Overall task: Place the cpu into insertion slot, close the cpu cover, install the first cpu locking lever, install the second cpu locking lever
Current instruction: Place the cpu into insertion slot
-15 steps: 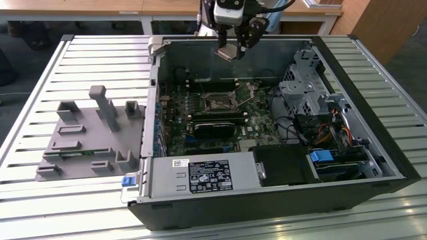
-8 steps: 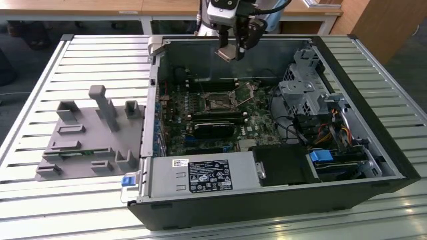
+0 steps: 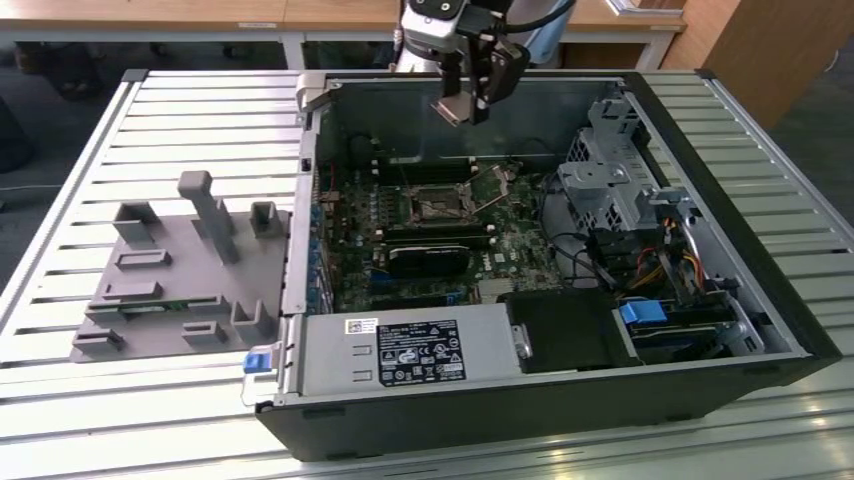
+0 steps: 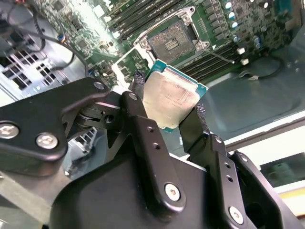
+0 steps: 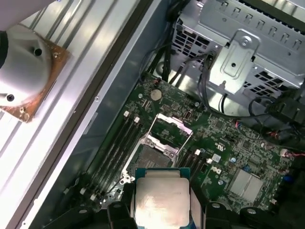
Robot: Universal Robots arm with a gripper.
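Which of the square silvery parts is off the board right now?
The cpu: the gripper clamps it over the open case, while the cpu cover and insertion slot sit on the green board.

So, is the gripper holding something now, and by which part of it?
The gripper holds the cpu, its fingers pinching two opposite edges of the chip.

Arm [image 3: 441, 22]: one, entering at the far edge of the exterior view, wrist turned downward.
Gripper [image 3: 465, 106]: two black fingers [image 4: 143, 131], clamped on opposite edges of the cpu [image 4: 170, 95]. Chip held tilted and aloft, its silver-grey metal top showing in both wrist views.
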